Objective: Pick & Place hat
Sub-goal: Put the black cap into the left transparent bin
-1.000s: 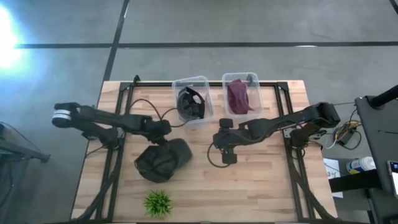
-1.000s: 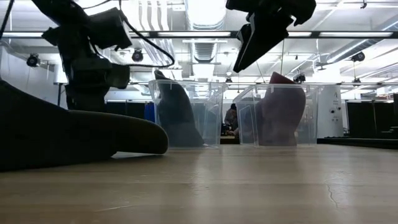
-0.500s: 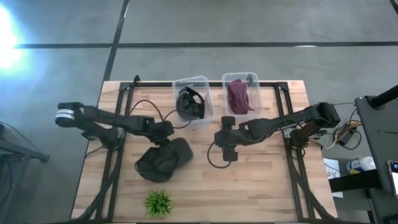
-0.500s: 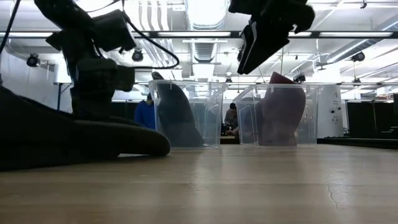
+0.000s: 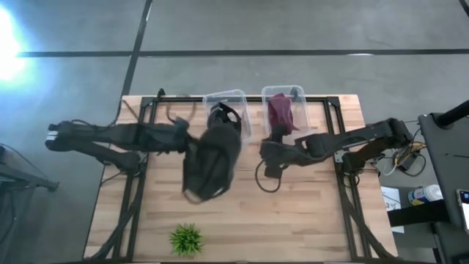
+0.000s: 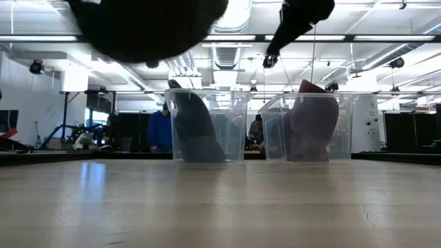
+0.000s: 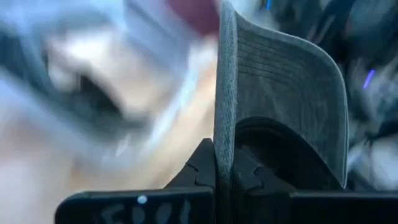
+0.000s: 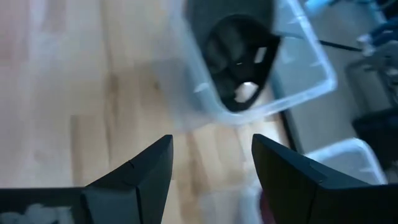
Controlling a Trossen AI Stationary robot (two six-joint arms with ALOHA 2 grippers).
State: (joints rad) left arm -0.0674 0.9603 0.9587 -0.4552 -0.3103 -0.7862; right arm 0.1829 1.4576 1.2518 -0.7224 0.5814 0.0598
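A dark grey hat (image 5: pixel 211 163) hangs in the air above the table's middle, and in the low view the hat (image 6: pixel 148 27) shows high at the top, clear of the tabletop. My left gripper (image 5: pixel 186 141) is shut on it, reaching in from the table's left. My right gripper (image 5: pixel 270 158) hovers open to the right of the hat, with nothing between its fingers (image 8: pixel 143 168). It looks down at the bin with the black hat (image 8: pixel 242 56). My left gripper pinches the hat's brim (image 7: pixel 222 149) between its two fingers, which meet the brim at its edge. The brim stands edge-on above the fingers, and the crown (image 7: pixel 286 149) bulges to one side. The hat is lifted clear of the table.
Two clear plastic bins stand at the far edge. The left bin (image 5: pixel 238 99) holds a black hat and the right bin (image 5: pixel 295 94) holds a maroon one (image 5: pixel 281 114). A small green plant (image 5: pixel 186 238) stands near the front edge. Bare wood lies between.
My left gripper has shut on the hat where it lay on the table. It has then swung it up and toward the table's right and far side, nearer the bins, so the hat is lifted clear. My right gripper has risen and drawn a little toward the far edge.
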